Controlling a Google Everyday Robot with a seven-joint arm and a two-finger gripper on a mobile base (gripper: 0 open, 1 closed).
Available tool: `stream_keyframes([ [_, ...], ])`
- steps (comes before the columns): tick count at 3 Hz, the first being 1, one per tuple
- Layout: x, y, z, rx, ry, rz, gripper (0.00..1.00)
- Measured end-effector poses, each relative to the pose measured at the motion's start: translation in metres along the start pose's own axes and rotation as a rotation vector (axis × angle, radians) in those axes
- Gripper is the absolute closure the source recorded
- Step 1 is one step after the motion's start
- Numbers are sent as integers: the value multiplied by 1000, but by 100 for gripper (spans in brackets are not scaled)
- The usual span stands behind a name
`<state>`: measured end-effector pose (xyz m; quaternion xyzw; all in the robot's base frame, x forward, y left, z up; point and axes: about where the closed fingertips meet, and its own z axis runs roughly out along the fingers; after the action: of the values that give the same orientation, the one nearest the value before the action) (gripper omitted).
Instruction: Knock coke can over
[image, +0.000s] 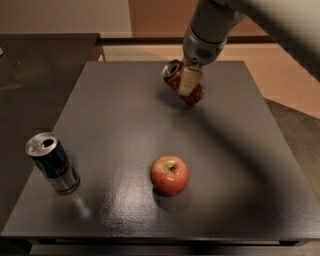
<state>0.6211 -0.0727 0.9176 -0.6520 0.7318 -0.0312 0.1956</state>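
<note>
We find the tool (189, 82) at the upper middle of the frame, at the end of a grey arm (207, 35) that enters from the upper right; its cream-coloured tip lies against the middle of the small red aluminium coke can (172, 74) with a silver top; the tool is slightly open and opening, but we cannot tell whether it clasps anything; the coke can leans, its top toward the upper left, near the far edge of the dark grey tabletop (125, 115); a round red apple (170, 175) sits at lower centre; a blue-and-silver can (54, 164) stands at lower left.
</note>
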Motion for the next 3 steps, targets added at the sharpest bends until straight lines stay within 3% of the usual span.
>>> stream_keyframes([
  [1, 5, 14, 2, 0, 90, -127, 59],
  [3, 4, 38, 14, -18, 186, -320, 13],
])
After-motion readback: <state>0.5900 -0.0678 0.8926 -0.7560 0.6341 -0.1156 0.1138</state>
